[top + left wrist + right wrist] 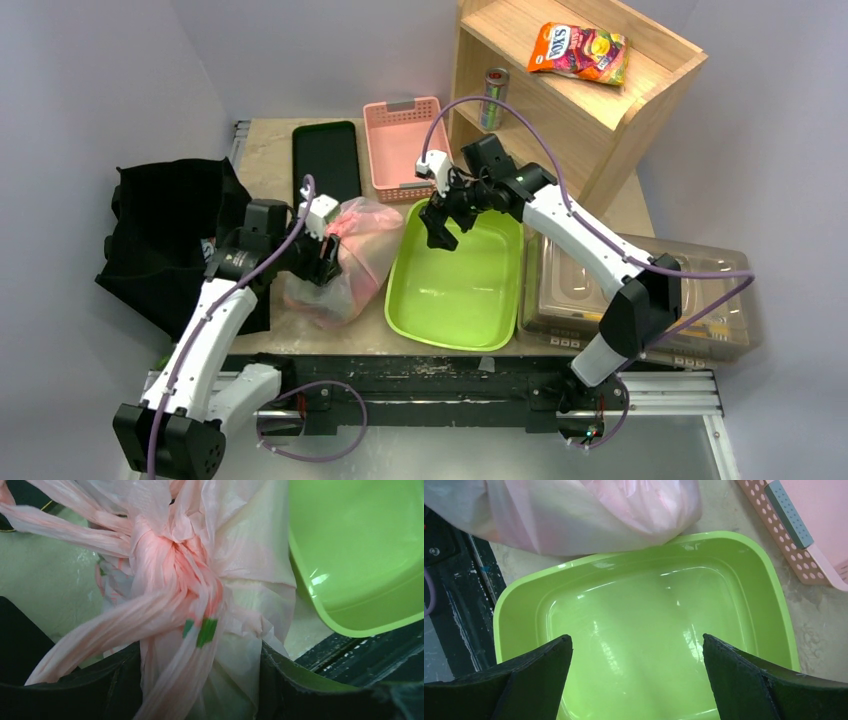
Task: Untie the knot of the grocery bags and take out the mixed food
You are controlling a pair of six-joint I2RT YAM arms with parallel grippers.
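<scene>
The pink grocery bag (pixel 350 270) lies against the left rim of the green tub (pixel 460 285). Its knot (pixel 175 565) is a tight twist of thin, soft, probably slippery film, best loosened by a free handle strand (pixel 75 530) beside it. The left gripper (pixel 194 655) straddles plastic below the knot, jaws partly apart; I cannot tell whether they pinch. The right gripper (pixel 636 640) hangs wide apart, empty, above the tub. The food is hidden inside.

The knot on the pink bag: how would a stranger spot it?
Find the big green tub mid-table; a pink plastic bag lies just left of it. The knot is the tight, darker-pink twist that ties it shut, unlike the loose, pale plastic around it.
</scene>
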